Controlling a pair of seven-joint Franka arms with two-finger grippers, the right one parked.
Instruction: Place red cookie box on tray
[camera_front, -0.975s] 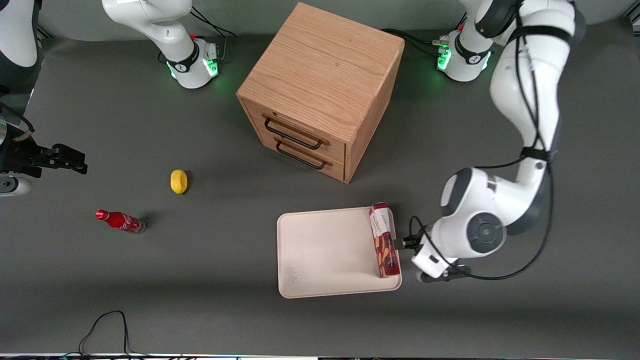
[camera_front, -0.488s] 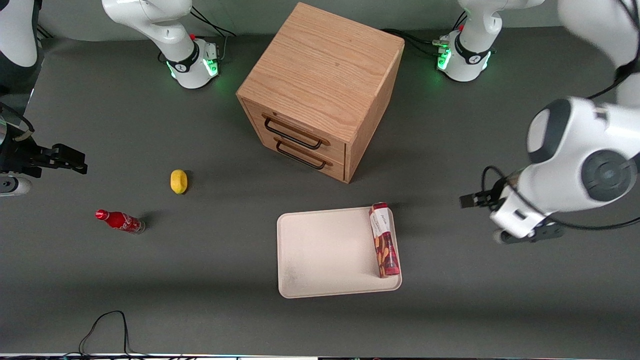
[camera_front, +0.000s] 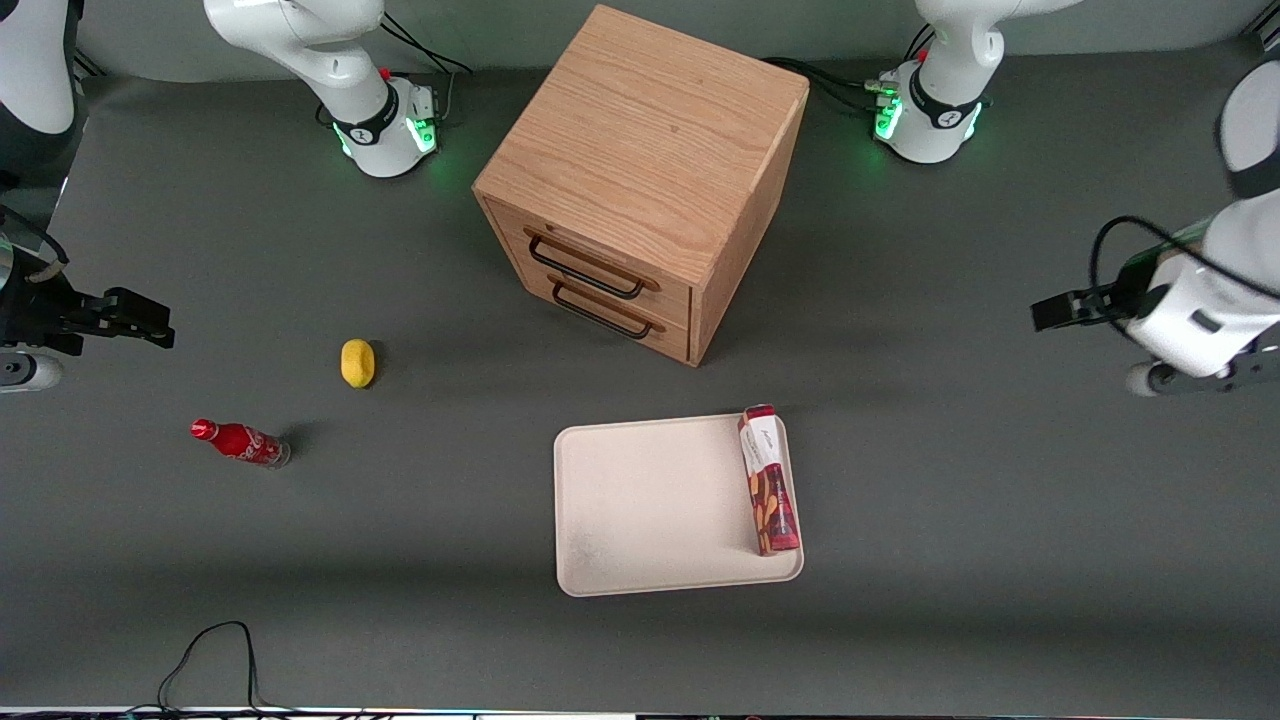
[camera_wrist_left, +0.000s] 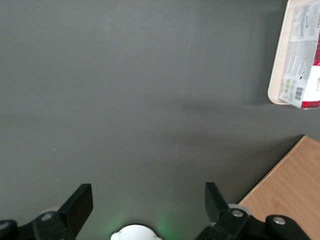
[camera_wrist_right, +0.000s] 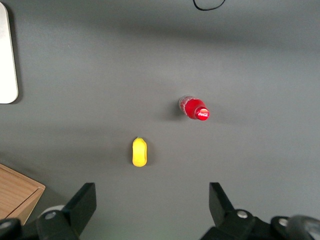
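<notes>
The red cookie box (camera_front: 769, 480) lies on its slim edge on the cream tray (camera_front: 650, 505), along the tray's rim toward the working arm's end of the table. The left wrist view shows the box's white label end (camera_wrist_left: 305, 55) resting on the tray's rim (camera_wrist_left: 279, 65). The left arm's gripper (camera_front: 1047, 311) hangs well away from the tray, toward the working arm's end and farther from the front camera than the box. Its fingers stand open (camera_wrist_left: 147, 200) over bare grey table with nothing between them.
A wooden drawer cabinet (camera_front: 640, 170) stands farther from the front camera than the tray, and its corner (camera_wrist_left: 292, 195) shows near the gripper. A yellow lemon (camera_front: 357, 362) and a small red soda bottle (camera_front: 238, 441) lie toward the parked arm's end. A black cable (camera_front: 210, 650) loops at the table's front edge.
The gripper has drawn away from the box, travelling toward the working arm's end and farther from the front camera. The box stays put on the tray.
</notes>
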